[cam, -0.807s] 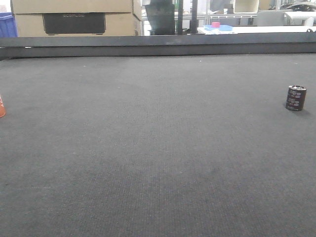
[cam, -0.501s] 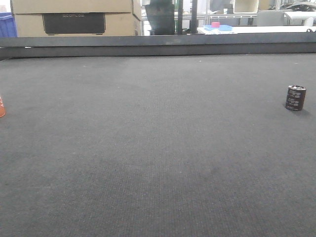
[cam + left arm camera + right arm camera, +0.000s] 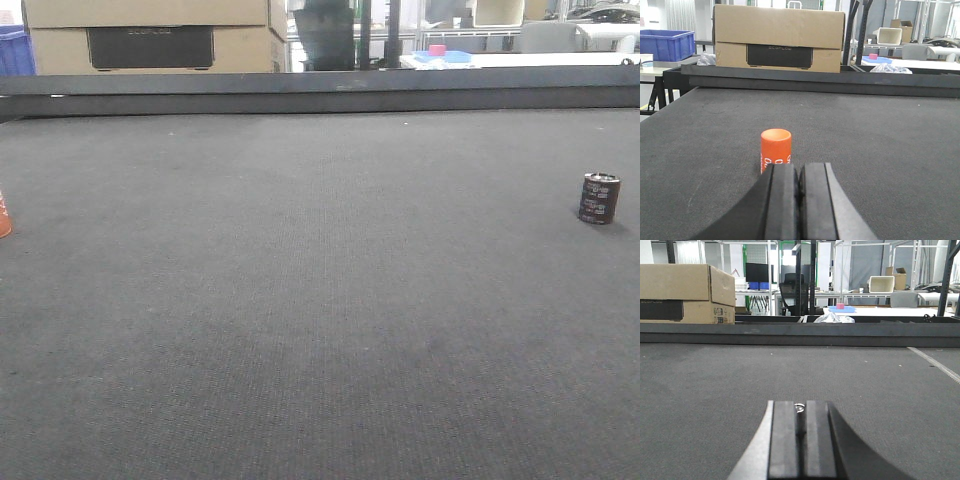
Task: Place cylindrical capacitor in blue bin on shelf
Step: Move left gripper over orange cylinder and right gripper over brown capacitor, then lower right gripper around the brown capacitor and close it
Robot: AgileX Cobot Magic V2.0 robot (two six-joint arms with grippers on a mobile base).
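Dark mat (image 3: 320, 300); capacitor (image 3: 599, 198) not yet picked.
Capacitor upright at right edge, well apart from orange cylinder (image 3: 776, 150) at left; left gripper (image 3: 799, 172) and right gripper (image 3: 800, 410) both clenched, empty; best: right arm swings right, opens wide, closes low across its sides.

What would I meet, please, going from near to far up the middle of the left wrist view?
Left hand, closed → orange cylinder, standing upright → dark raised rail → cardboard box.
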